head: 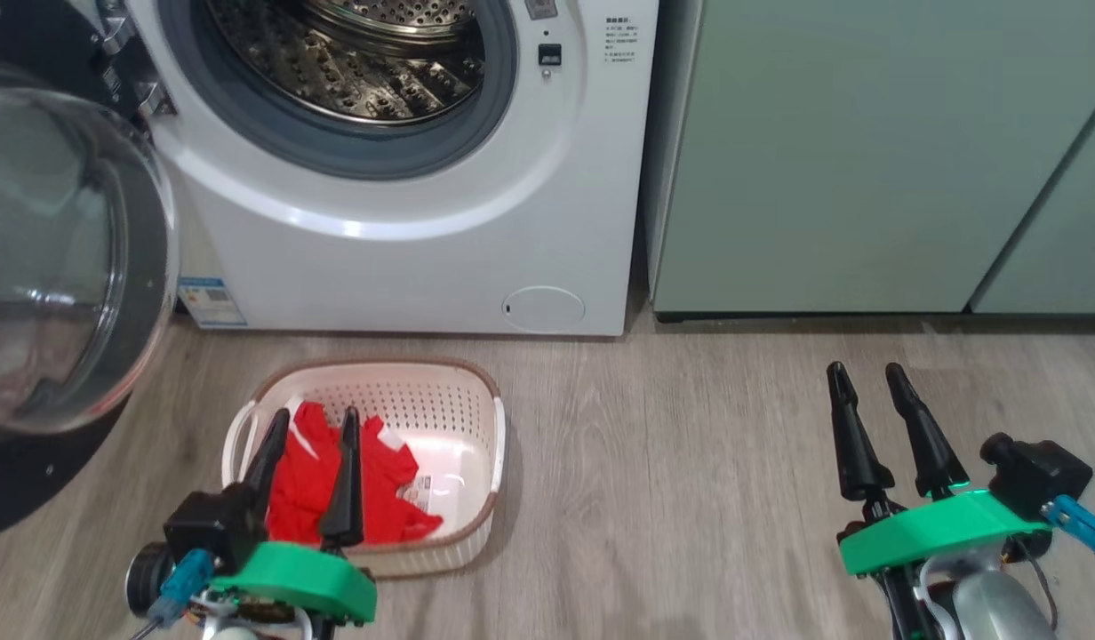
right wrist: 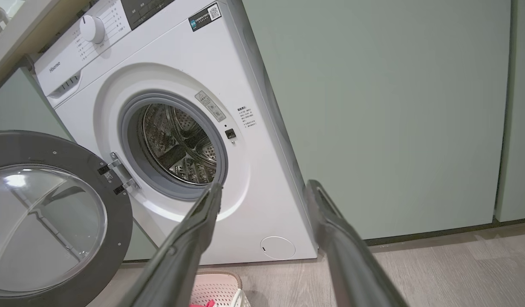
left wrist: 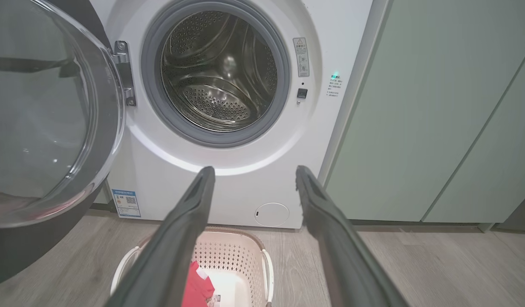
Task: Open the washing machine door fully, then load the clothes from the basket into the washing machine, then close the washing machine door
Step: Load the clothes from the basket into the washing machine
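Washing machine door (head: 67, 258) swung wide at left. My left hand (head: 315, 412), fingers apart, hovers over red clothes (head: 303, 480) in basket (head: 476, 391) on floor, near washing machine (head: 423, 258). I'd drop straight down, pinch thick fold, lift clear of rim. Right hand (head: 865, 368) far right, fingers apart, empty. Panel lettering (right wrist: 54, 68) reads "Hisense"; blue sticker (head: 211, 302) unreadable.

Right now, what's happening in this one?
The washing machine door stands swung open to the left, and the drum of the washing machine looks empty. The clothes, a red bundle, lie in the basket on the floor in front of it. The left pincer is open and poised over the basket, gripping nothing. The right pincer is open too, off to the side above the floor. The door step looks done; loading has not started.
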Robot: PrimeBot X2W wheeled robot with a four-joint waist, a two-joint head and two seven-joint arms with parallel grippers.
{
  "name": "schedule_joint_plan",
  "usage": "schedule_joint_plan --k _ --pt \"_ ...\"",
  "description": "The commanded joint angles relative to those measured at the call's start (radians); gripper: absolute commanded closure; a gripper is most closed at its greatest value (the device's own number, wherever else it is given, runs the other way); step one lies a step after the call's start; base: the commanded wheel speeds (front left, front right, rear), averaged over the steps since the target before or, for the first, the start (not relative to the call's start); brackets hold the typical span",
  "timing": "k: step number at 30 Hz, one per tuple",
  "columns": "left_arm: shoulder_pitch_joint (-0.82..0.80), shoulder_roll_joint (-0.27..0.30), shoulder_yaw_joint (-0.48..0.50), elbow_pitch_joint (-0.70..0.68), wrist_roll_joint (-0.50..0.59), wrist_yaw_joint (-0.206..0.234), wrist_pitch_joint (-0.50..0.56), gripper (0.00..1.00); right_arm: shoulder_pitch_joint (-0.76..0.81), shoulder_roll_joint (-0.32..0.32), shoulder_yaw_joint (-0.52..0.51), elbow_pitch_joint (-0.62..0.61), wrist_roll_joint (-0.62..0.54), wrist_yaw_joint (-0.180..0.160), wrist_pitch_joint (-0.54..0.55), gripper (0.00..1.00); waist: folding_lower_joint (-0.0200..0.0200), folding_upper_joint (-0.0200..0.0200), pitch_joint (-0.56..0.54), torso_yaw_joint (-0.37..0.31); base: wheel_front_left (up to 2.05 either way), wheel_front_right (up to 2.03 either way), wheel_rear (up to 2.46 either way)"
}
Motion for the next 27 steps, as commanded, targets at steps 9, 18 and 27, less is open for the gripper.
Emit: schedule_joint_plan --k 9,18,27 --pt "-0.042 0.01 0.024 -0.031 0.028 0.011 -0.005 0.0 -0.03 -0.004 0.033 -0.027 0.007 0.0 -0.01 0.0 0.0 0.0 -0.007 0.001 1.97 -1.97 0.0" --pt "-0.039 0.01 0.015 -0.025 0.029 0.017 -0.005 0.0 -0.03 -0.004 0.042 -0.02 0.011 0.0 -0.01 0.0 0.0 0.0 -0.012 0.002 0.97 -0.97 0.0" --pt "-0.04 0.01 0.012 -0.026 0.03 0.027 -0.005 0.0 -0.032 -0.006 0.04 -0.02 0.012 0.0 -0.01 0.0 0.0 0.0 -0.011 0.002 0.0 0.0 0.0"
